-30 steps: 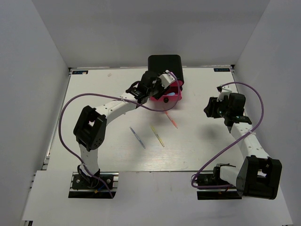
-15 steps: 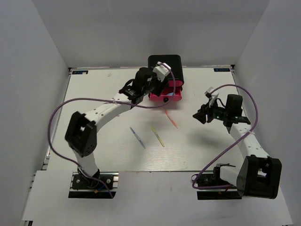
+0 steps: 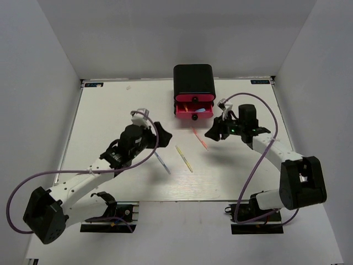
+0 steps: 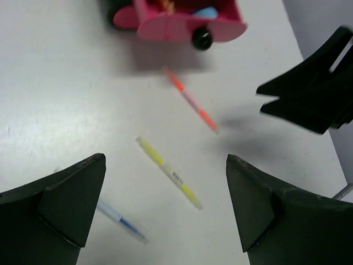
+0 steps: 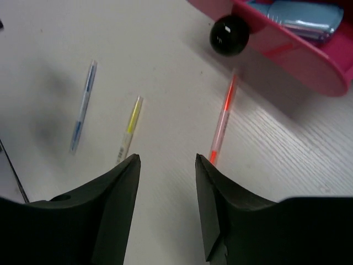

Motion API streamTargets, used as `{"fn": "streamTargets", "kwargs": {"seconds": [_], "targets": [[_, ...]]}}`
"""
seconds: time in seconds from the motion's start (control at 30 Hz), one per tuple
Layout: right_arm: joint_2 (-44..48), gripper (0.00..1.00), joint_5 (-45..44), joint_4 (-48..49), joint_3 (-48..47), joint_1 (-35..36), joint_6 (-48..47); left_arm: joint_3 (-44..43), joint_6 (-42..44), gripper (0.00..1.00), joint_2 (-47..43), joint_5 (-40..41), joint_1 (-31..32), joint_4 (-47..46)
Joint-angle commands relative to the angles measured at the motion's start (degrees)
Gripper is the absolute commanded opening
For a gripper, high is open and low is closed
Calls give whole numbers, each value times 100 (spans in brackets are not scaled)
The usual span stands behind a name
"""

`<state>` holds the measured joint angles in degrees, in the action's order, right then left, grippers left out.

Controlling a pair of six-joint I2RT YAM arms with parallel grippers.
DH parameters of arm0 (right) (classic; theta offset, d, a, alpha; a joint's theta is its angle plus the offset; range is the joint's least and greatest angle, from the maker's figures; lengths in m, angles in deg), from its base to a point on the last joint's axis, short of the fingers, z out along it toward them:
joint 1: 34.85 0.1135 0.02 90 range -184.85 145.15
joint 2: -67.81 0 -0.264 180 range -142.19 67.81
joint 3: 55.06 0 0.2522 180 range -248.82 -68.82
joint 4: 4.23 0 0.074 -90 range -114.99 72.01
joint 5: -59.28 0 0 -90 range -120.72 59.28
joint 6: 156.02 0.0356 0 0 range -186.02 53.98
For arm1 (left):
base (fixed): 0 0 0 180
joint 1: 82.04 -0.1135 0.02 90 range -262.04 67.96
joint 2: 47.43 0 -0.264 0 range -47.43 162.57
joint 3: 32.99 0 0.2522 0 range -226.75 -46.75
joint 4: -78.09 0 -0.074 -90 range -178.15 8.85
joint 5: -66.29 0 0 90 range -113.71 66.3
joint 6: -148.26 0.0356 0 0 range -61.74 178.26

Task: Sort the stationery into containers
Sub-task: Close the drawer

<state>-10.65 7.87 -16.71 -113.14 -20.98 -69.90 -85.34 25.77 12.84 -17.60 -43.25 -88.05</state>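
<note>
Lying diagonally, far-left to near-right: orange pen, yellow pen, blue-grey pen; left hand wide, right hand half-open.

Bare table all round yellow pen; right gripper crowds orange pen, open pink drawer just behind.

Overhead view looks steeply down from behind the arm bases, taking in the whole table, with the cabinet at 12 o'clock. Both wrist views sit low and close: the left faces 2 o'clock, the right 10 o'clock. All three share the orange pen, yellow pen and open pink drawer.
</note>
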Motion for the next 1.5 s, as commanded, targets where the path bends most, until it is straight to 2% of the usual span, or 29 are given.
{"fn": "streamTargets", "kwargs": {"seconds": [0.0, 0.13, 0.33, 0.5, 0.77, 1.13, 1.33, 1.47], "targets": [[-266, 51, -675, 812, -472, 335, 1449, 395, -960, 100, -656, 338, -11, -20], [-714, 53, -976, 1093, -683, 581, 2127, 624, -1189, 100, -1017, 443, -11, 358], [-1268, 52, -1608, 796, -1219, 863, 3102, 958, -1558, 100, -1491, 549, -11, 649], [-1558, 52, -2003, 654, -1509, 933, 3481, 1152, -1673, 100, -1808, 663, 41, 772], [-1901, 44, -2382, 558, -1677, 934, 3657, 1090, -1620, 100, -1940, 778, 41, 931], [-2174, 41, -2391, 865, -1835, 916, 3719, 985, -1567, 100, -1940, 778, 41, 931], [-2262, 30, -2435, 1120, -1897, 898, 3684, 985, -1567, 100, -1940, 778, 41, 983], [-2358, 29, -2488, 1147, -2002, 890, 3614, 985, -1567, 100, -1940, 778, 41, 983]]}}
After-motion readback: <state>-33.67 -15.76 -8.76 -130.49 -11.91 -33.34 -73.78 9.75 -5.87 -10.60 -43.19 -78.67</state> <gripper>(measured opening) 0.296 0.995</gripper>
